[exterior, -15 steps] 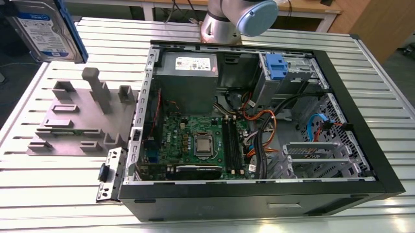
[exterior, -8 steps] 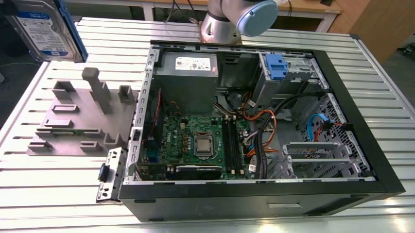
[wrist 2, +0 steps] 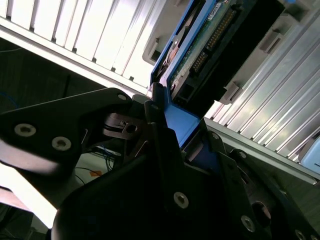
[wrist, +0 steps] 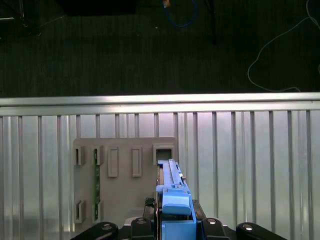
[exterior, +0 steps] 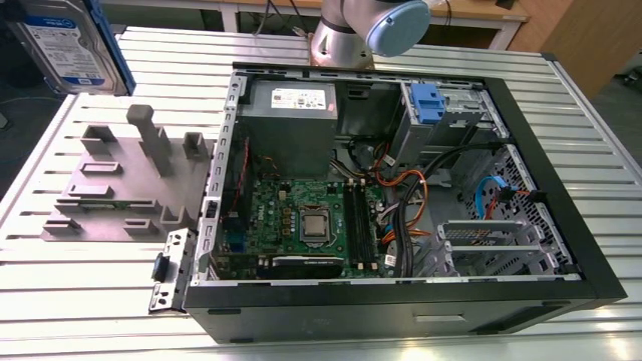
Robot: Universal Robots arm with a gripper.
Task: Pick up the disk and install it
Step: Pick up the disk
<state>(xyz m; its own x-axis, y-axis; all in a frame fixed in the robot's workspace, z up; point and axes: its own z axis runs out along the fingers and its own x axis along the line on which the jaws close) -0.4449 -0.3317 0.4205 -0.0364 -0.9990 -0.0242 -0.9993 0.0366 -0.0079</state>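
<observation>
The disk (exterior: 65,45), a silver drive with a white-and-blue label in a blue bracket, hangs upright in the air at the exterior view's upper left, above the table's far corner. In the first wrist view the disk (wrist: 172,192) is seen edge-on over the grey fixture plate (wrist: 120,175). My gripper (wrist: 176,225) is shut on its blue bracket. In the second wrist view the black fingers (wrist 2: 160,130) clamp the bracket, and the disk (wrist 2: 210,35) shows its circuit board and connector.
The open computer case (exterior: 561,248) lies on the slatted aluminium table (exterior: 80,286), with a grey power supply (exterior: 291,113), a motherboard (exterior: 311,222) and a drive bay with a blue latch (exterior: 426,101). The grey fixture plate (exterior: 110,180) lies beside the case at the exterior view's left. The arm's base (exterior: 351,34) stands behind the case.
</observation>
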